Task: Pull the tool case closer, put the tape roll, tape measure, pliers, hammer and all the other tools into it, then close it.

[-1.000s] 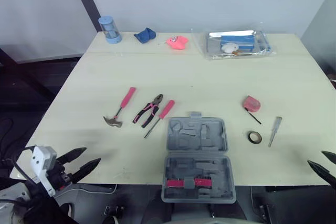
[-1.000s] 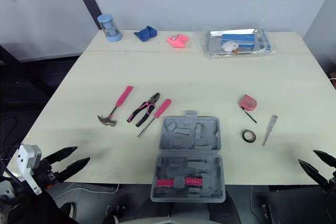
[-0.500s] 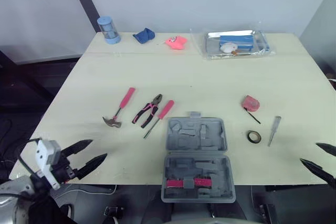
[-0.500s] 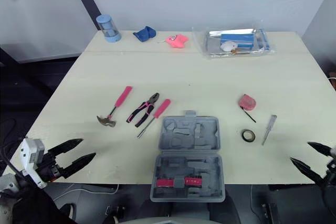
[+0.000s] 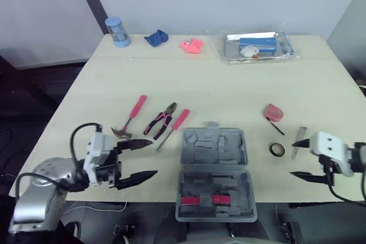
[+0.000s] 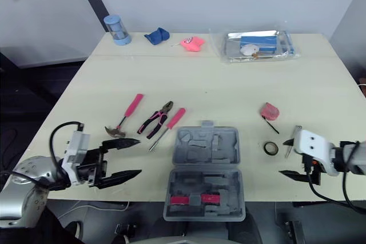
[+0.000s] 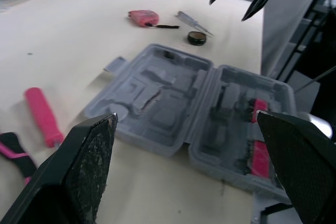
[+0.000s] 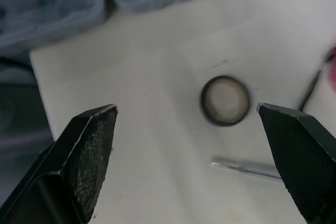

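one left pincer (image 5: 153, 157) gapes beside the open tool case (image 5: 214, 154).

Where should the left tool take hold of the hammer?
Take the hammer by the middle of its pink handle, left tool descending from above and closing across it. It lies flat with bare table either side; the pliers sit apart on its right.

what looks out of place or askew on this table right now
The open tool case sits with its near half hanging past the table front edge, so it looks poorly supported there. Otherwise nothing stands out: the hammer, pliers, tape measure and tape roll lie flat, nothing spilled or visibly damaged.
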Available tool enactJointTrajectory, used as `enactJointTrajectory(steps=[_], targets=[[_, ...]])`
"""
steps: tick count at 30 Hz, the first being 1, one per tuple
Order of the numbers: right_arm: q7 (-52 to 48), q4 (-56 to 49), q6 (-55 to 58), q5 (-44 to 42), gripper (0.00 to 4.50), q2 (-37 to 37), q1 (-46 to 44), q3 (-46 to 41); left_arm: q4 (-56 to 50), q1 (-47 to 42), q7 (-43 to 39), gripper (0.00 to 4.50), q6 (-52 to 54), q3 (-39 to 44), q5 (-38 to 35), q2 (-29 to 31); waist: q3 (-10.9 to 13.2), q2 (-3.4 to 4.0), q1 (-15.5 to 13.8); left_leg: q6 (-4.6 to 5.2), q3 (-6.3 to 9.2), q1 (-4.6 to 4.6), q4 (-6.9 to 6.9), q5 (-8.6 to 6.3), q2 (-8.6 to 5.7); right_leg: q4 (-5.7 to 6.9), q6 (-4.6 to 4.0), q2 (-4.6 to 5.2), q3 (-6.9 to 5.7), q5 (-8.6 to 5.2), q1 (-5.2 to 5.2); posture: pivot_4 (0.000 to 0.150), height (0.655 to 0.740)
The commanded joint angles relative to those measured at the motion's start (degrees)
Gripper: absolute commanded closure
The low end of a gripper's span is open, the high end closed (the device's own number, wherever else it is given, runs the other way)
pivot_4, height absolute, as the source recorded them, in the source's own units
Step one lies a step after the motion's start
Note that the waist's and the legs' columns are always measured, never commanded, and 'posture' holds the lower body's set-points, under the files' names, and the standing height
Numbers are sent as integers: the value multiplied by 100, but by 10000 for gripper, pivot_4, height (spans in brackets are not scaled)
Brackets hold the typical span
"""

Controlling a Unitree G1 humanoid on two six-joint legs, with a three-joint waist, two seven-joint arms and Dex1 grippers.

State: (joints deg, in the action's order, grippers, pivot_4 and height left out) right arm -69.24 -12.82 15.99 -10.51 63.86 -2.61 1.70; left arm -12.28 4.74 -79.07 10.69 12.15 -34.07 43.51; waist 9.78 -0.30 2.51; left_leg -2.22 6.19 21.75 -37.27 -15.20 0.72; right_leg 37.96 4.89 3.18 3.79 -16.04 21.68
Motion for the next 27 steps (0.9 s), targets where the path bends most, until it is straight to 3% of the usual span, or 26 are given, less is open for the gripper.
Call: enactJointTrajectory(steps=[1, 6, 14, 17, 19, 24, 25, 27], targets=[[-327, -27, 450, 726, 100, 105, -880, 884, -482, -183, -105, 0, 75, -267, -236, -12, 2, 3, -5, 0, -3, -3, 0, 0, 1, 0, 0, 0, 1, 0, -1, 1500, 7400], [-480, 218, 895, 1407, 100, -149, -1698, 1779, -719, -248, -157, 0, 144, -475, -325, 3, 4, 4, -13, 0, 6, 7, 6, 0, 1, -3, -1, 0, -4, -1, 6, 1500, 7400], [-496, 501, 983, 2148, 100, -418, -2068, 2435, -922, -277, -150, 0, 120, -523, -427, 1, 6, 5, -18, 0, 9, 10, 4, 0, -1, -1, -1, 1, -8, 0, 8, 1500, 7400], [-408, 685, 962, 2378, 8457, -561, -2169, 2529, -970, -316, -122, 0, 83, -564, -435, -32, 6, 6, -10, 0, 8, 10, 4, 0, -1, -1, -1, 1, -7, 0, 8, 1500, 7400], [-385, 790, 929, 2473, 19873, -635, -2205, 2550, -983, -335, -107, 0, 81, -583, -448, -45, 7, 7, -12, 0, 8, 10, 4, 0, -1, -1, -1, 1, -7, 0, 9, 1500, 7400], [-384, 1032, 808, 2586, 42061, -777, -2333, 2555, -979, -368, -136, 0, 78, -584, -478, -39, 7, 7, -13, 0, 10, 10, 4, 0, -1, -1, -1, 1, -9, 0, 8, 1500, 7400], [-416, 1062, 776, 2602, 44301, -763, -2358, 2542, -967, -374, -148, 0, 69, -577, -483, -38, 7, 7, -12, 0, 10, 10, 4, 0, -1, -1, -1, 1, -9, 0, 8, 1500, 7400], [-507, 1106, 716, 2618, 44301, -708, -2384, 2526, -953, -379, -149, 0, 48, -572, -486, -45, 7, 7, -13, 0, 10, 10, 4, 0, -1, -1, -1, 1, -9, 0, 8, 1500, 7400]])
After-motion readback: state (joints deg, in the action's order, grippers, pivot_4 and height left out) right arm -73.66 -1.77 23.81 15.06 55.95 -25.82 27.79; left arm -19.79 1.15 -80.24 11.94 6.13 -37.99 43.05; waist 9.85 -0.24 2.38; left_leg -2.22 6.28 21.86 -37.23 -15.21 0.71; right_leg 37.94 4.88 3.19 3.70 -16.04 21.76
